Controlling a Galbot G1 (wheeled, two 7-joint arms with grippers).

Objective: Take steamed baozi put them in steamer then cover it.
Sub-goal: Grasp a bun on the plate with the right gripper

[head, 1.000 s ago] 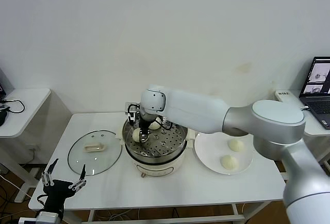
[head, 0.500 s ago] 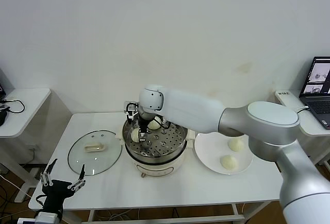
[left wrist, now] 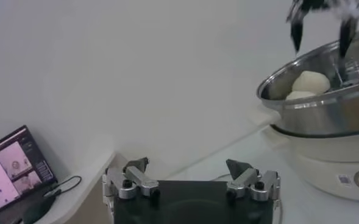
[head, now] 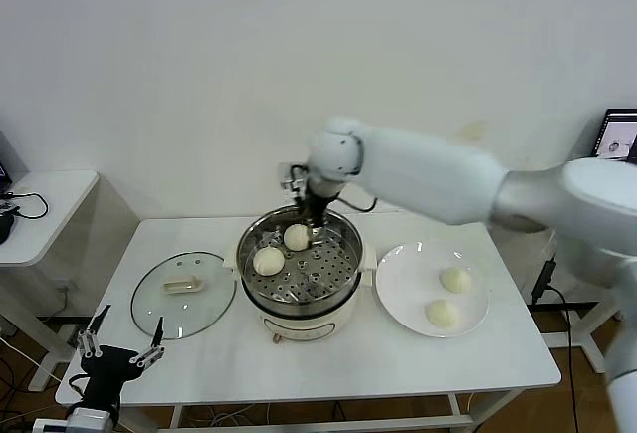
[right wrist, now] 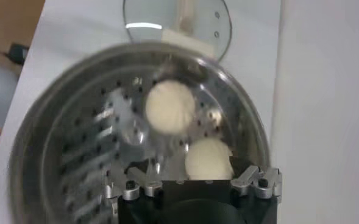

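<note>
The steamer stands mid-table, with two steamed baozi on its perforated tray. Two more baozi lie on the white plate to its right. My right gripper hangs open and empty above the steamer's back rim. In the right wrist view its gripper is spread over the baozi on the tray, with another baozi beyond. The cover lies flat on the table left of the steamer. My left gripper is parked open at the table's front left corner.
In the left wrist view my left gripper points at the blank wall, with the steamer off to the right and the right gripper above its rim. A small side table stands at the far left. A laptop sits at the right edge.
My right gripper opened, leaving a baozi on the tray's left side. It then rose out of the steamer and moved back and right. The left arm has not moved.
</note>
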